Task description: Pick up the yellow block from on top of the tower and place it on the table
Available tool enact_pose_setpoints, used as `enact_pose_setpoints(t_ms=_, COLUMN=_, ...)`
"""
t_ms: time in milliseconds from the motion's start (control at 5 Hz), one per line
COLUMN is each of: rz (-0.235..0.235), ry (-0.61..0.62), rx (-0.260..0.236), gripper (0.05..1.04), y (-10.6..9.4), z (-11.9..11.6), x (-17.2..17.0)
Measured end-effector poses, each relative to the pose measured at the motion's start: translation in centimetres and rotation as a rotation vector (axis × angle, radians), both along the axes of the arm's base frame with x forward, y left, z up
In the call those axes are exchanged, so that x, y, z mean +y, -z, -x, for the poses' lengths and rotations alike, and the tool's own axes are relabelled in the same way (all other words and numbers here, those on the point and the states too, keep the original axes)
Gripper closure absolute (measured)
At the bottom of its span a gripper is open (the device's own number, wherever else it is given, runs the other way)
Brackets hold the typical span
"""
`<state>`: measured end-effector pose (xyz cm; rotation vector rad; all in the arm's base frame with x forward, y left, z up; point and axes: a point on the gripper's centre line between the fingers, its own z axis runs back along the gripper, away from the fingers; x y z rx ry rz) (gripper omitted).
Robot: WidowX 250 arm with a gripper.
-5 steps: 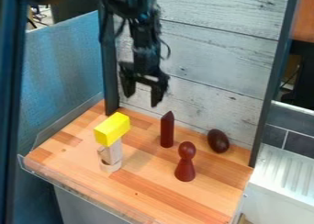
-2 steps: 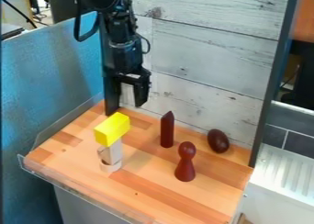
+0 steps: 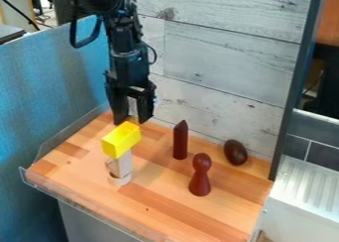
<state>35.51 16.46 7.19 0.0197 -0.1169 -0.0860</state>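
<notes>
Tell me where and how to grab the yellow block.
Best taken from straight above, pinching the two long sides near the middle of the yellow block. It lies lengthwise with its top uncovered, and those sides look flat and closer together than the ends. It sits on a narrow wooden tower, so a sideways push would probably topple it.

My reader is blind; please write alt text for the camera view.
A yellow block tops a pale tower on a wooden table, with a black gripper, jaws open, hanging nearby. To the right are a pointed post, a pawn-shaped piece and an egg, all dark.
</notes>
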Motion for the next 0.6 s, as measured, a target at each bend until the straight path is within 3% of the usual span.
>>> enact_pose_setpoints(t_ms=600, rz=-0.08, ry=0.004, rx=0.025, gripper=0.083, y=2.1, z=1.9, x=0.9)
